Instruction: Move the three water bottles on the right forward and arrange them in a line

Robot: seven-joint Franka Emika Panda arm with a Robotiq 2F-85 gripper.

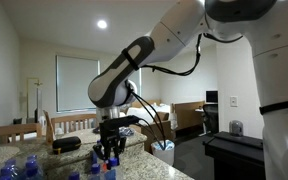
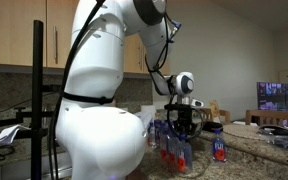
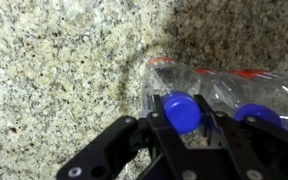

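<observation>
Directly below the wrist camera, the gripper (image 3: 184,128) straddles the blue cap (image 3: 182,110) of one clear water bottle (image 3: 162,78). One dark finger sits on each side of the cap, close against it. The jaws pinch it. The bottle seems to stand upright, its long axis pointing up into the jaws, so the cap lies right between them rather than off to one side. Just beside it, towards the right edge of the wrist view, stand more bottles (image 3: 246,85) of the same kind, clear with red label bands, apparently touching it or nearly so. Bare speckled granite worktop (image 3: 64,70) fills the left side and the top. Further out, in an exterior view the gripper (image 1: 109,152) hangs low over the worktop (image 1: 154,165) among blue-capped bottles (image 1: 14,168), and in an exterior view the gripper (image 2: 180,128) stands straight above a tight cluster of bottles (image 2: 174,152), with another bottle (image 2: 220,148) set apart. The single white arm (image 1: 134,65) reaches down from above. The task looks to be at a late step, since a line of three is visible under the gripper. The next move probably calls for letting go of the cap, then lifting the gripper away from the bottles without tipping them.
</observation>
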